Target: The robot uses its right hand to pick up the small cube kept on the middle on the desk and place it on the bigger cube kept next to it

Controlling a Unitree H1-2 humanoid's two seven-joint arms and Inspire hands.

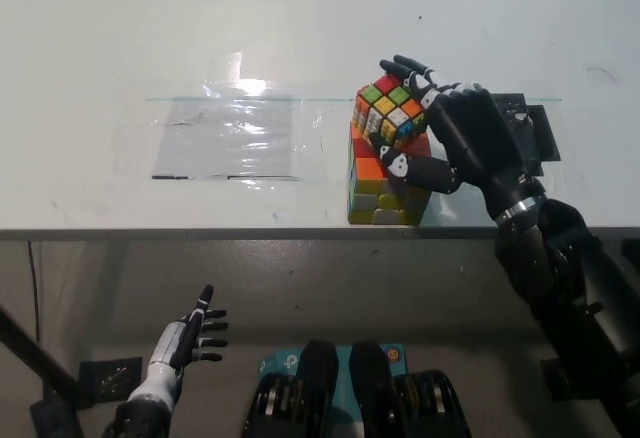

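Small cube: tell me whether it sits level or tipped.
Tipped. The small cube leans on a corner over the bigger cube, with the right hand shut on it.

Right hand (455,138) hides bigger cube's (375,193) top

You are seeing a multicoloured small cube (388,110) in the black right robot hand (455,138); just below it the bigger cube (383,186) is showing orange, yellow and red on the white desk (300,28).

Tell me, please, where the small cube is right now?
In the head view, the small cube is right of centre, held in the right hand over the bigger cube.
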